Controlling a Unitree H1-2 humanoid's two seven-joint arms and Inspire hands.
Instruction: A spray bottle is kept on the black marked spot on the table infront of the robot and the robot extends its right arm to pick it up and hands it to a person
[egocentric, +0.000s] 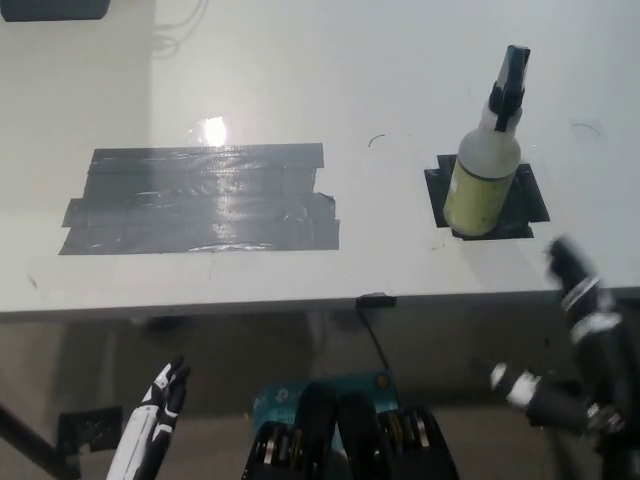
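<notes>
A translucent spray bottle (487, 160) with yellowish liquid and a black trigger nozzle stands upright on a small black tape patch (530, 195) at the right of the white table (300, 80). My black right hand (585, 300) hovers at the table's front edge, just below and right of the bottle, apart from it, fingers spread and holding nothing. Down at the lower left, below the table edge, my white left hand (155, 415) rests with fingers extended.
A large patch of dark grey tape (205, 200) covers the table's left middle. A black cable (375, 335) hangs from the table's front edge. A dark object (50, 8) sits at the far left corner.
</notes>
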